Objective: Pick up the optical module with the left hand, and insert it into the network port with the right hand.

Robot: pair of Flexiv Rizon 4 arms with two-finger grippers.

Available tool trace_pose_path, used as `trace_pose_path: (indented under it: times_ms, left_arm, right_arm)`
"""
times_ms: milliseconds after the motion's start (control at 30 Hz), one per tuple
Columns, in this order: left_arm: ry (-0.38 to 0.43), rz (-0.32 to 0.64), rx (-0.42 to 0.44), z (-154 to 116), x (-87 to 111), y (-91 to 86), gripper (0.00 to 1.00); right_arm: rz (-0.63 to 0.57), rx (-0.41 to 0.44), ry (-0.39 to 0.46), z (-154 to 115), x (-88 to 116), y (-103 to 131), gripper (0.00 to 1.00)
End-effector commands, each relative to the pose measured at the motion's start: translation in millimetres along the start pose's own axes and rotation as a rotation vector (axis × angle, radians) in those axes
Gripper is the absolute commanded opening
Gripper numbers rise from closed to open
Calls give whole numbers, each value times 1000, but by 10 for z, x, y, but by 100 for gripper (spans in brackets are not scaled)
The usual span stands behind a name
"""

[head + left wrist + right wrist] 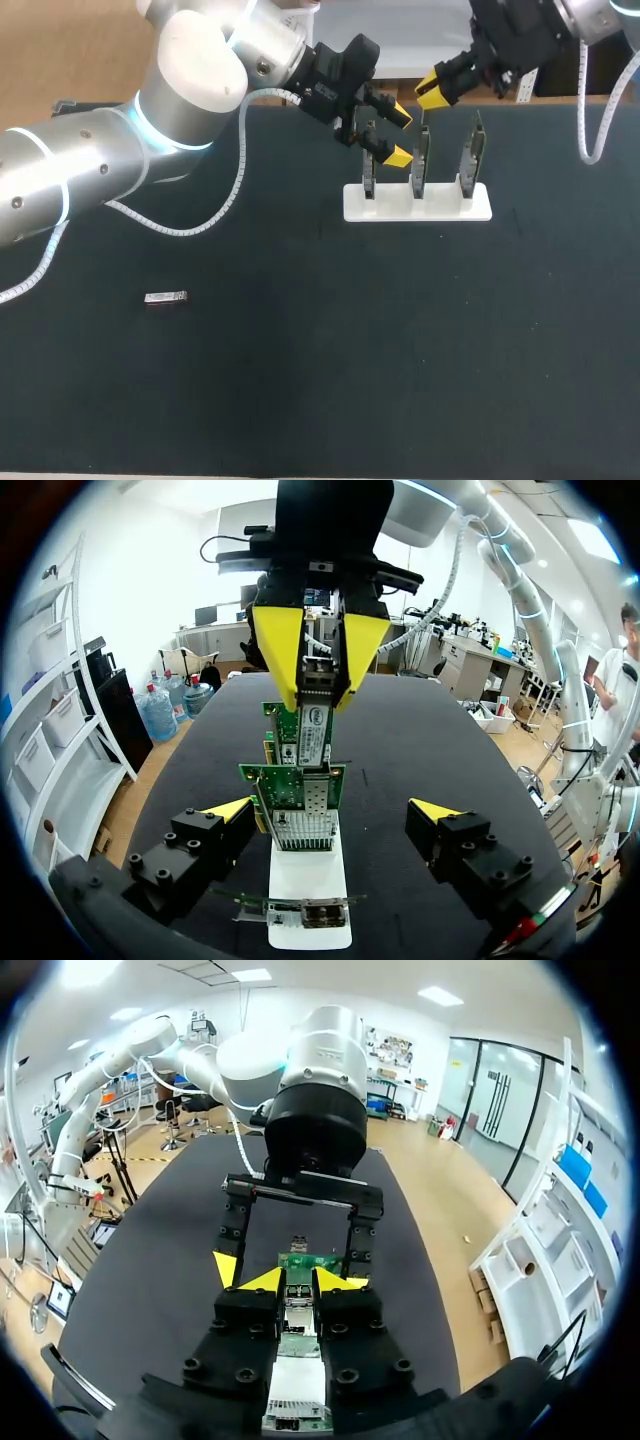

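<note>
The right gripper [300,1282] is closed narrowly on one optical module [318,680], with both yellow fingers pressed to its sides. It holds the module above a row of three upright network cards [420,165] slotted in one white stand [480,210]. The left gripper [332,808] is spread wide and holds nothing, at the row's left end, facing the right one. A second optical module [165,298] lies flat on the table [300,400], well apart from the stand.
</note>
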State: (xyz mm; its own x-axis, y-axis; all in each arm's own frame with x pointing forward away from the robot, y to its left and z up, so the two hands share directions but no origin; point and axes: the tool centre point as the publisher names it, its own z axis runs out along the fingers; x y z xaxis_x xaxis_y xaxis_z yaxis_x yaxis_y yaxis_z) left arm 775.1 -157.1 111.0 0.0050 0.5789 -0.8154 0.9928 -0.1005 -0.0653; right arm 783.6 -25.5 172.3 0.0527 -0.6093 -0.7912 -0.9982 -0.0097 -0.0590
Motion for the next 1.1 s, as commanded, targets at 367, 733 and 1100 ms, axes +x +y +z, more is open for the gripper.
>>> trace_pose_path:
  times_ms: [367,733,1100]
  left_arm:
    - [4,-1,3,3,-6,17,100]
    - [4,-1,3,3,-6,17,100]
    - [4,-1,3,3,-6,17,100]
  right_arm:
    - [10,-14,9,58,38,37,0]
    - [-1,7,14,28,30,34,0]
    - [-12,11,15,14,22,22,0]
